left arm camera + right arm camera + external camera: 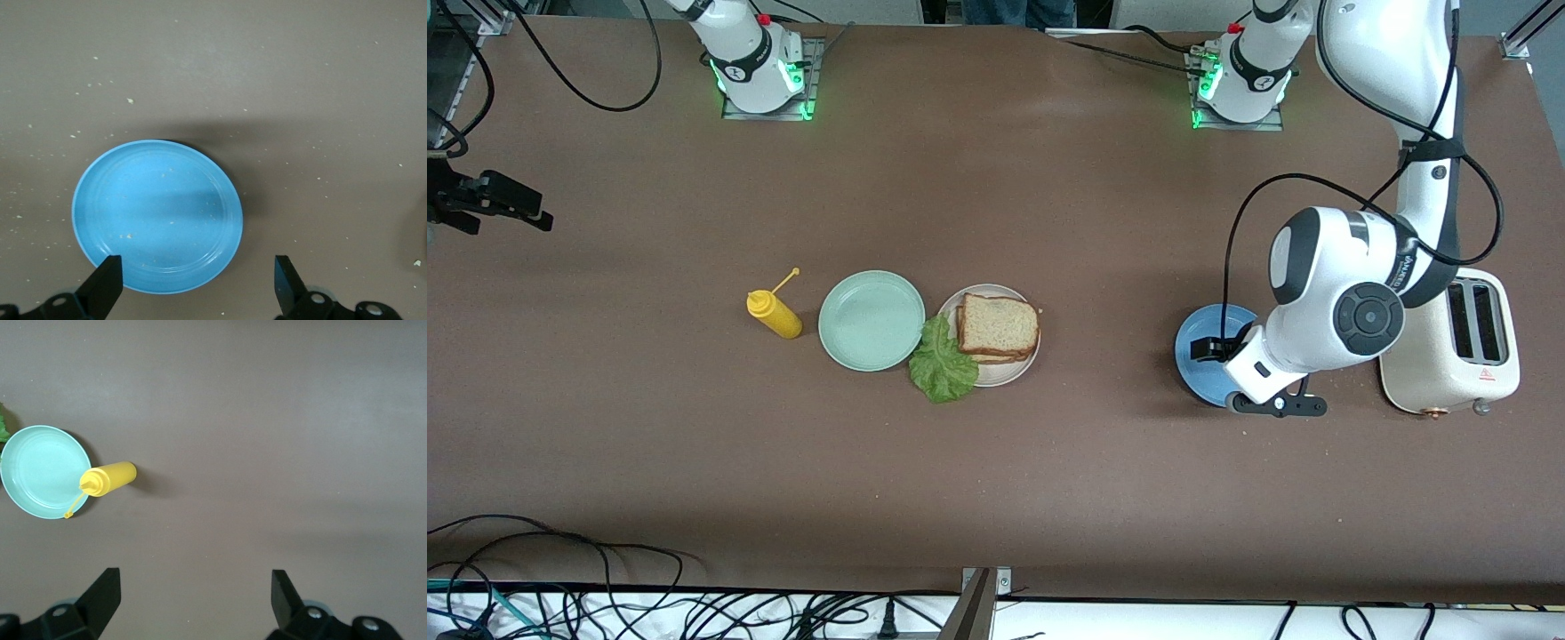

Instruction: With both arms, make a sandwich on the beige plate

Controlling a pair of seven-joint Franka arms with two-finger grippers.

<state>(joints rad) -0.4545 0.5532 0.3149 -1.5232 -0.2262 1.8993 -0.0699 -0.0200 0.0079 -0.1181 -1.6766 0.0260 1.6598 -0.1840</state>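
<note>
Two brown bread slices (pixel 998 325) lie stacked on the beige plate (pixel 1007 372) at the table's middle. A green lettuce leaf (pixel 941 360) sticks out from beside the bread, over the plate's rim and onto the table. I cannot tell whether it lies between the slices. My left gripper (pixel 1209 348) hangs open and empty over a blue plate (pixel 1199 331). In the left wrist view, the left gripper (pixel 197 285) is over the rim of the blue plate (pixel 157 213). My right gripper (pixel 494 200) waits open and empty over the right arm's end of the table, and the right wrist view shows it (pixel 195 590) over bare table.
A mint-green plate (pixel 871 320) sits beside the beige plate, with a yellow squeeze bottle (pixel 774 313) beside it toward the right arm's end. Both show in the right wrist view, the plate (pixel 43 480) and the bottle (pixel 110 478). A cream toaster (pixel 1458 351) stands by the blue plate.
</note>
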